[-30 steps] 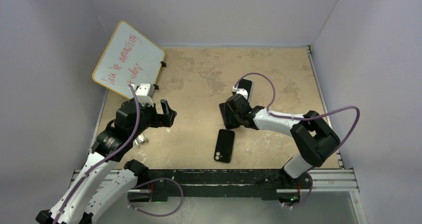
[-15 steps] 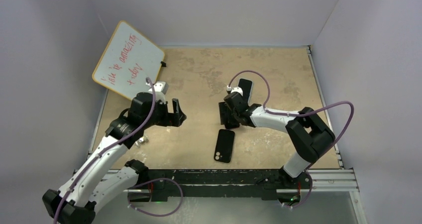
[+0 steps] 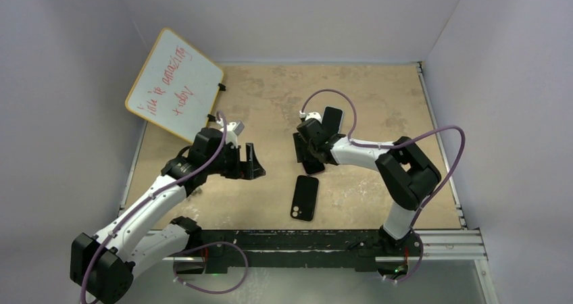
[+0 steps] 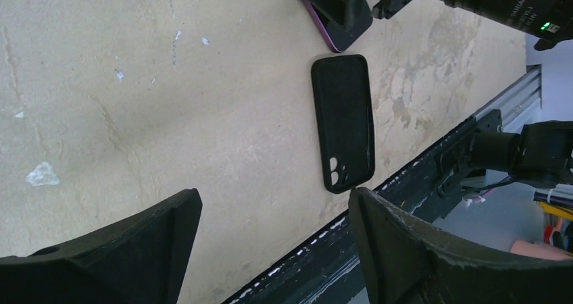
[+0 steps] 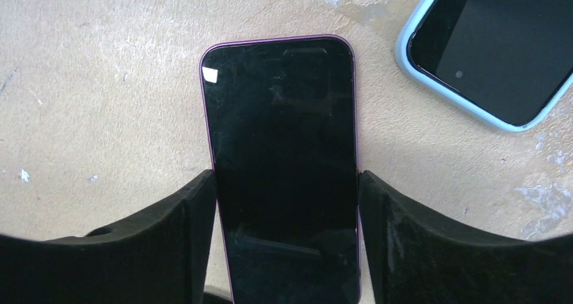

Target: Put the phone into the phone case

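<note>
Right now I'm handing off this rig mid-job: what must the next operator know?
Left claw: open, empty, hovering left of the black case.
Right claw: straddling the purple phone, fingers at both long edges; firm grip unclear.
Phone lies flat on the table, just beyond the case. Blue-cased second phone beside it: ignore.
Done: nothing inserted. Left: lift phone, seat it in case.

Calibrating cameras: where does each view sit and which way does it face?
Top: above and behind the robot, looking down on the table; left arm and right arm show.
Left wrist: looks down at the case past the open left claw.
Right wrist: looks straight down at the phone, right claw flanking it.
Shared: top and left wrist both show the case.
</note>
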You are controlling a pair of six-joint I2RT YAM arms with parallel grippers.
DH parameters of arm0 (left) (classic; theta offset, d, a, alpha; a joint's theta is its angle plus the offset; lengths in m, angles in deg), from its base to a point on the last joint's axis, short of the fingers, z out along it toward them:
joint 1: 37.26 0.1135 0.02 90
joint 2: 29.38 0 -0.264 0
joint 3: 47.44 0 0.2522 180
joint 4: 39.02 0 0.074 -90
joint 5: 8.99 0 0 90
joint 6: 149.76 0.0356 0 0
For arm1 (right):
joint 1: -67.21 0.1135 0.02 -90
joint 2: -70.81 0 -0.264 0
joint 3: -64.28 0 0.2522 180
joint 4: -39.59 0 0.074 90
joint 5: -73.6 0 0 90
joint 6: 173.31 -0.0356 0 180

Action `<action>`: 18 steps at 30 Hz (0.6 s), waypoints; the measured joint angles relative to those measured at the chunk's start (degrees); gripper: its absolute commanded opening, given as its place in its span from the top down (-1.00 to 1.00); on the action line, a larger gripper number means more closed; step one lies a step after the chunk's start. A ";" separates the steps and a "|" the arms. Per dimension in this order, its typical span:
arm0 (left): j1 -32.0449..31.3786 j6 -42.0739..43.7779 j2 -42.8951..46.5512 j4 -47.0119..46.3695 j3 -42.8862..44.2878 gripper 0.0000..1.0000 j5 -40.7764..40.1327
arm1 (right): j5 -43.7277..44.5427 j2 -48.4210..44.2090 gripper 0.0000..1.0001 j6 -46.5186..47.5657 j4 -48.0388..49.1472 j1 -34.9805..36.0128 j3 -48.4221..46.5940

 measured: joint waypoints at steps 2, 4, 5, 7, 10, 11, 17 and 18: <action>-0.07 -0.63 -0.09 -1.31 -0.33 -0.61 0.79 | -0.11 -0.07 -0.18 -0.02 0.17 0.00 0.11; -0.17 -1.29 -0.44 -2.38 -0.96 -0.57 1.38 | 0.02 -0.37 -0.15 -0.20 0.57 -0.09 0.57; -0.28 -1.73 -0.74 -3.23 -1.53 -0.56 1.66 | 0.07 -0.59 -0.13 -0.37 0.61 -0.13 0.85; -0.63 -2.56 -1.51 -4.57 -2.75 -0.54 2.19 | 0.09 -1.68 -0.12 -1.01 0.04 -0.44 1.84; -1.86 -4.46 -3.19 -6.91 -5.05 -0.51 2.91 | 0.35 -4.04 -0.12 -2.99 -2.25 -1.27 3.80; -2.25 -5.01 -3.85 -8.00 -5.84 -0.50 3.28 | 0.55 -5.01 -0.13 -3.93 -3.41 -1.57 4.52; -6.34 -9.62 -9.03 -15.32 -9.27 -0.48 4.83 | 2.32 -9.88 -0.13 -9.29 -9.05 -3.28 8.33; -7.82 -10.27 -10.45 -16.55 -9.27 -0.48 4.63 | 2.64 -10.34 -0.13 -10.05 -9.57 -3.52 8.76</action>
